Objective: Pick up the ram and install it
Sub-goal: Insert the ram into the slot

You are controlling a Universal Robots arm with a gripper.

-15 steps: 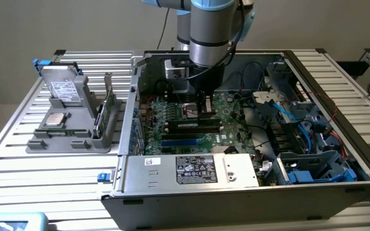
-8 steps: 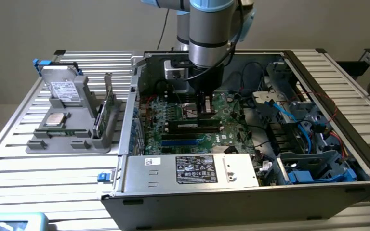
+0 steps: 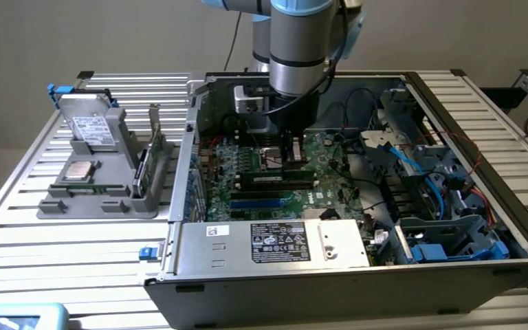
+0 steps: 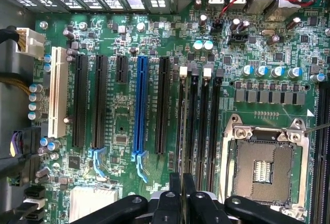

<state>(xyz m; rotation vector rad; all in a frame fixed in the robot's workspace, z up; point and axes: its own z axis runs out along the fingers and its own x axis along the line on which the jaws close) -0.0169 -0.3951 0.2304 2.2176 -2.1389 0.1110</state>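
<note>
My gripper reaches down into the open computer case, over the green motherboard. Right under its fingers the ram, a long dark stick with a small white label, stands on edge along the memory slots. In the wrist view the two black fingers sit close together with only a thin gap, above the leftmost of the black memory slots. The ram appears there as a thin dark edge running away from the fingers. I cannot tell how deep it sits in the slot.
A silver power supply fills the case's front. The bare CPU socket lies beside the memory slots, and black and blue expansion slots on their other side. Blue cables and a drive cage crowd the exterior view's right. A grey parts holder stands outside.
</note>
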